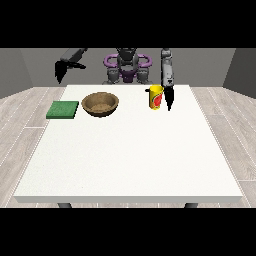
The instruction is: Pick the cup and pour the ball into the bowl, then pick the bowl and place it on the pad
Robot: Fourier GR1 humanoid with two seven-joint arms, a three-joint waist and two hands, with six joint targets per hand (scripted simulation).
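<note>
Three task things sit on my large white worktop (125,150): a yellow cylindrical cup with a red mark on its side (156,96), a round brown bowl with a wood-like look (100,104), and a flat green square pad (63,109). The cup stands upright towards the far edge, right of centre in my view, with its long axis vertical. The bowl lies well to its left, and the pad is just beside the bowl, further left again.

What the coming move turns on is this: the hand at the view's right (169,99) has its fingers astride the cup, one at its left and one at its right, pointing down at the worktop. I cannot tell whether it touches the cup, nor whether its fingers are released or closed. The hand at the view's left (60,71) is raised off past the worktop's far left corner, well apart from everything, holding nothing; how its fingers lie I cannot make out either.

I judge the cup not yet lifted. The ball is hidden from me, presumably inside the cup. The near hand needs to close on the cup and lift it.
</note>
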